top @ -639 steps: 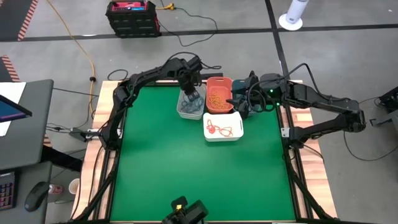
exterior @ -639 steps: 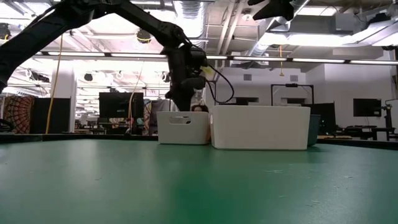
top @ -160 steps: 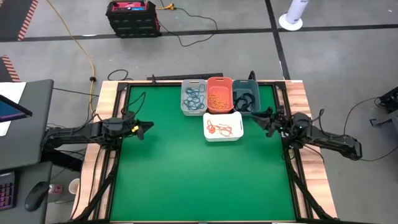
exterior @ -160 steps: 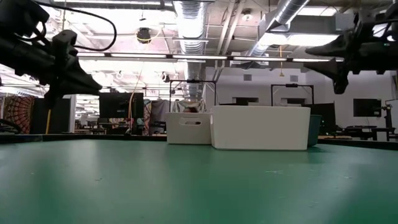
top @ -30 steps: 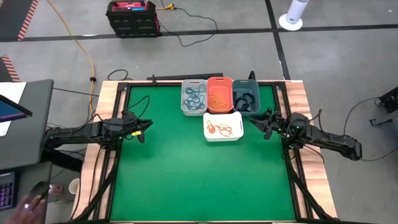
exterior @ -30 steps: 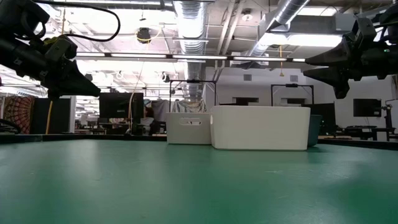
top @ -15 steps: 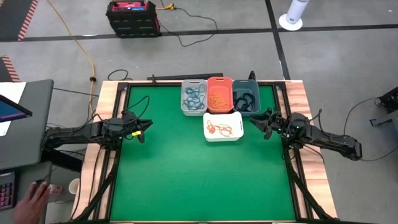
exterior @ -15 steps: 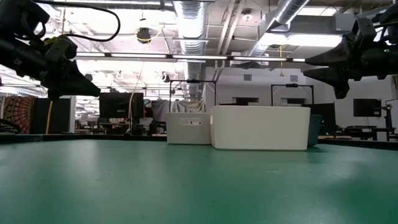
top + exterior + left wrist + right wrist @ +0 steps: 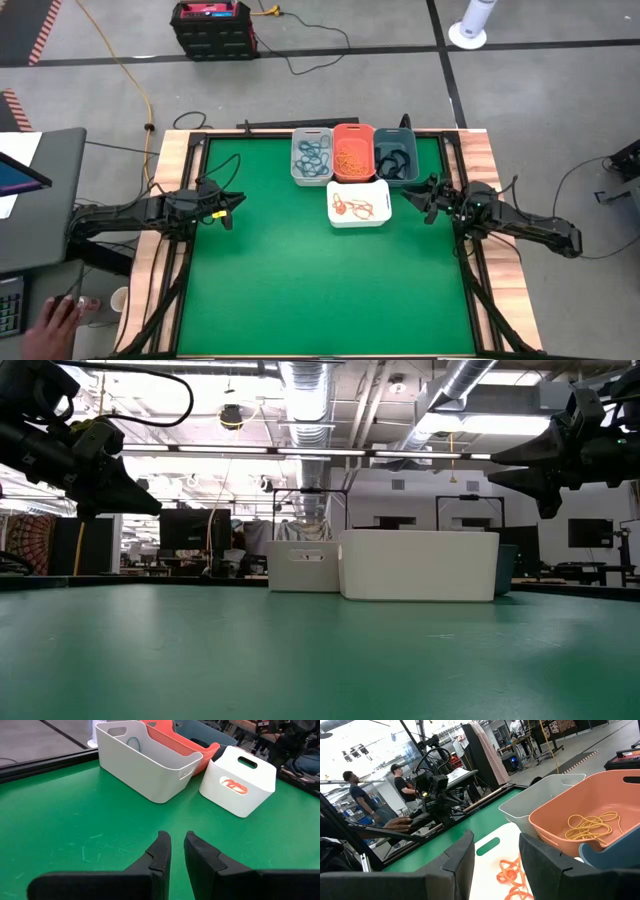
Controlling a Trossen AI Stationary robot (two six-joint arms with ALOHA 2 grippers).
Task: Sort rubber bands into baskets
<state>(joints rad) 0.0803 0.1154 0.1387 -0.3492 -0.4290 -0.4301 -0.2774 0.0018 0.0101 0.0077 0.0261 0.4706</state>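
Four baskets sit at the far middle of the green table [image 9: 300, 270]. Three form a row: light grey basket [image 9: 312, 158] holding teal-blue rubber bands [image 9: 316, 157], coral-orange basket [image 9: 352, 154] holding yellow-orange rubber bands [image 9: 350, 157], dark slate-blue basket [image 9: 396, 158] holding black rubber bands [image 9: 394, 161]. White basket [image 9: 359, 203] stands just in front of the coral one, red rubber bands [image 9: 358, 208] inside. No bands visible loose on the table.

Left gripper [image 9: 226, 205] hangs above the left edge of the table, well apart from the baskets; fingers [image 9: 161, 851] nearly together with a thin gap, nothing between them. Right gripper [image 9: 421, 200] hangs at the right edge, just beside the white basket; fingers [image 9: 463, 854] spread apart, nothing held.

View differences: only the high view shows contents of all four baskets. Low view shows just outer walls — grey and white basket fronts, a sliver of the slate one, no bands — plus both grippers hanging well above the table. Left wrist view catches red bands through the white basket's handle slot and a teal loop inside the grey one. Right wrist view looks into the coral basket at the yellow-orange bands, red ones below, and people [image 9: 402, 782] in the room beyond. High view also shows a person's hand [image 9: 50, 328] at a side desk.
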